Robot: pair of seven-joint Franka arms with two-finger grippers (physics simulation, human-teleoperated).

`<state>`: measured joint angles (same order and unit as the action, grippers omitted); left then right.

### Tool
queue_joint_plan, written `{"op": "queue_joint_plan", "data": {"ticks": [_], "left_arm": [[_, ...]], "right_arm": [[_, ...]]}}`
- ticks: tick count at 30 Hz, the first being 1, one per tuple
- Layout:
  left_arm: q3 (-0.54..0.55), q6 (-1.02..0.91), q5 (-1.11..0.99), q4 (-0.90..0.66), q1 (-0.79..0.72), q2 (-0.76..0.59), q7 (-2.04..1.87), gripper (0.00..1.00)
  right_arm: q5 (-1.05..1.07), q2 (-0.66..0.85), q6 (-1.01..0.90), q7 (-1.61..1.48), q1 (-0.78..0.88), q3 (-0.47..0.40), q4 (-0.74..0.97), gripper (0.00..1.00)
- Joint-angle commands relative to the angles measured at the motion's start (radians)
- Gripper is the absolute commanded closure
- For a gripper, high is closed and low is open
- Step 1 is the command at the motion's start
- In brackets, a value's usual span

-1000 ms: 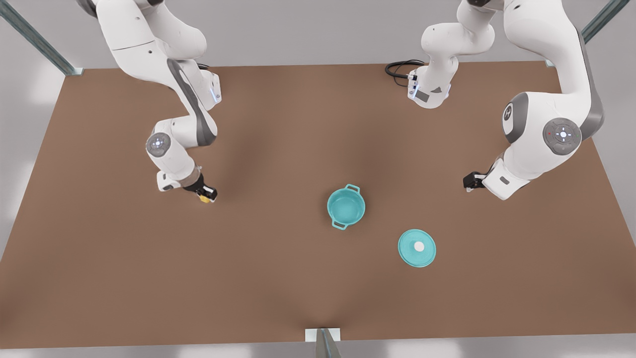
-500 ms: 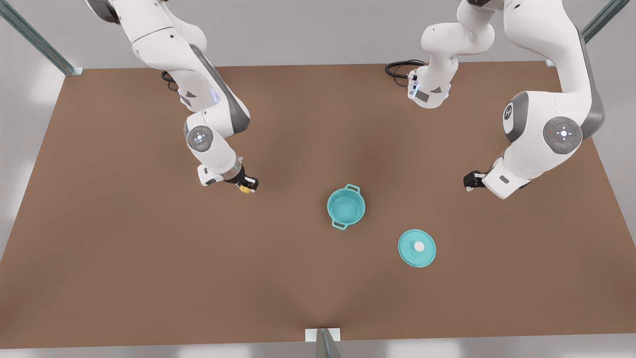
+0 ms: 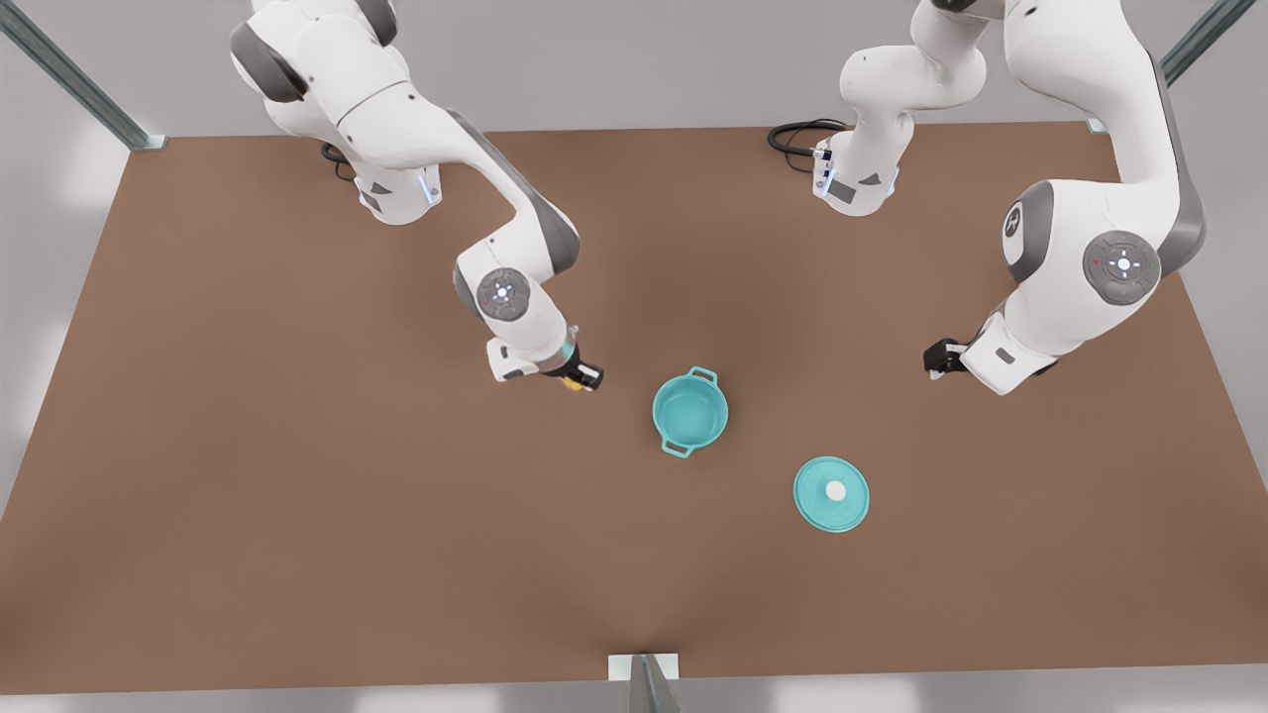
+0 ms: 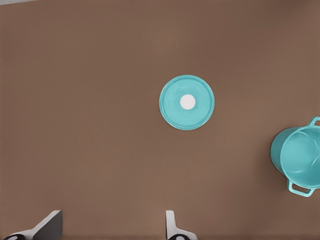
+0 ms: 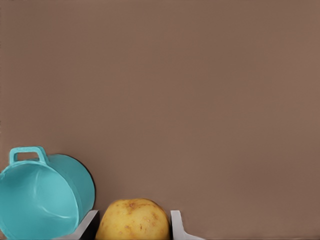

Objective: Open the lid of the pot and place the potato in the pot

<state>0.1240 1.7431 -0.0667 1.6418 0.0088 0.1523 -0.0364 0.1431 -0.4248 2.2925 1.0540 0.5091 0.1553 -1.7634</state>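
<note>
Now we carry the potato (image 5: 132,219) in our right gripper (image 3: 582,377), the two fingers closed on its sides so the yellow lump sits squarely between them in the right wrist view. In the front view this gripper hangs above the table, on the front view's left of the pot (image 3: 690,412), near it but not yet over its mouth. Just left of the held potato, in the right wrist view, we see the pot's open teal bowl and one loop handle.

Farther out, beyond the pot from this gripper, the pot lid (image 3: 831,493) lies flat on the table, knob up, well apart from the pot, so the opening step looks done. Our left gripper (image 3: 937,358) waits on the far side of the scene, at the front view's right, with its fingers spread wide and nothing between them; from its wrist camera we look down on the lid and on the pot at the edge.

We judge that we are in the transport step. The next move calls for bringing the potato over the middle of the pot's mouth, clearing the rim and handle, then lowering and letting go.

Around all this lies a plain brown table (image 3: 297,515), grey walls beyond it, and metal frame posts at the corners.
</note>
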Motion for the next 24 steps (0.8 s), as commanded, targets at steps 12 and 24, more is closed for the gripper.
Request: {"op": "queue_joint_plan", "data": {"ticks": [12,24], "left_arm": [[0.000,-0.001,-0.001,0.001,0.000,-0.002,0.004,0.00],[0.000,0.006,-0.001,0.001,0.000,0.006,0.006,0.00]], "right_arm": [[0.115,-0.224,-0.077,0.316,0.229,-0.178,0.363,0.48],[0.156,-0.423,0.024,0.334,0.284,-0.181,0.567,0.48]]}}
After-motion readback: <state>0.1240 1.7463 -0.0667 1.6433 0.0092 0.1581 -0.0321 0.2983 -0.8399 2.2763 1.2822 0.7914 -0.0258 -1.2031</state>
